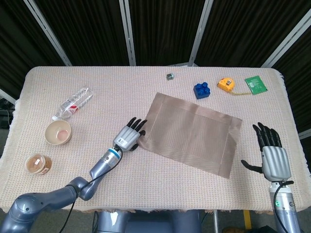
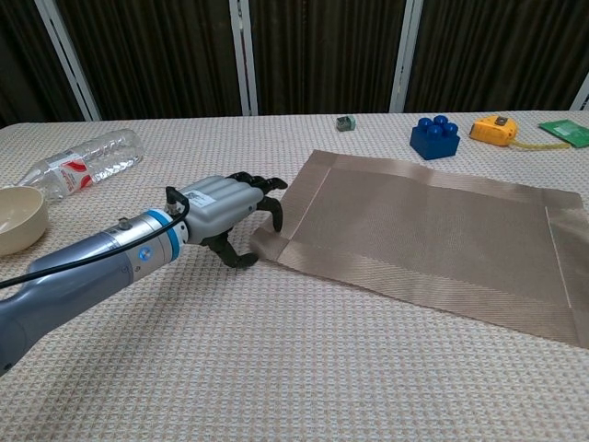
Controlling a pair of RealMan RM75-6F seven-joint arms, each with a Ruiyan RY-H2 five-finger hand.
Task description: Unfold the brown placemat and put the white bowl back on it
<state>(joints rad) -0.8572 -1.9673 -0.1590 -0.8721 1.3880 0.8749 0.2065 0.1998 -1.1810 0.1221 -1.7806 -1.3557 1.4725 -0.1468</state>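
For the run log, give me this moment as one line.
phase: mat flat | left hand: at mat corner | right hand: open, idle | bowl: off mat, left side

Lab test bench: black curtains [image 1: 160, 29], cloth-covered table [image 1: 121, 97]

A table [image 1: 155, 174] covered in beige woven cloth carried everything. The brown placemat [image 1: 192, 132] lay spread flat near its middle. At the left lay a clear bottle [image 1: 72, 103] on its side, a bowl [image 1: 58, 132] near it, and a small jar [image 1: 38, 163] closer to the front edge. Along the far side sat a small cube [image 1: 170, 76], a blue brick [image 1: 202, 90], a yellow tape measure [image 1: 225, 84] and a green card [image 1: 256, 83].
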